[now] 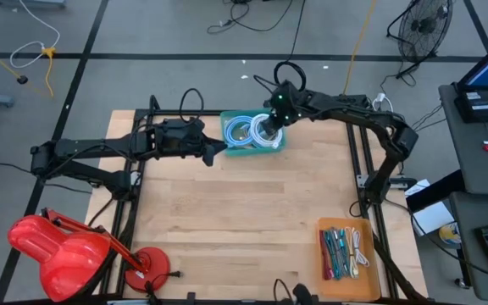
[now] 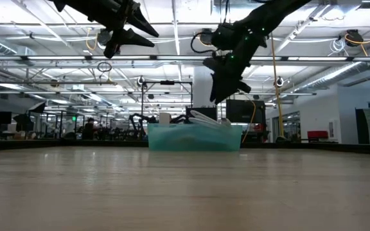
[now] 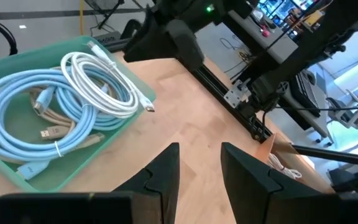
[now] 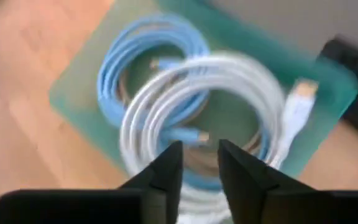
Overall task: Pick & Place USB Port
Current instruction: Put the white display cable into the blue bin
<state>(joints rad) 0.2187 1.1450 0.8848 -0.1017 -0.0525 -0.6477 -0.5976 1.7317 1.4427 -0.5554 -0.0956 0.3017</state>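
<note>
A teal tray stands at the middle of the table's far edge. Coiled USB cables lie in it: a light blue one, a white one on top with its plug over the rim, and a beige one. My right gripper hangs open above the tray, clear of the white coil, fingers slanting down. My left gripper hovers open, high over the table just left of the tray, with nothing between its fingers.
An orange tray with pens and small cables sits at the near right corner. A red lamp-like object stands at the near left corner. Bare wood spreads between the trays.
</note>
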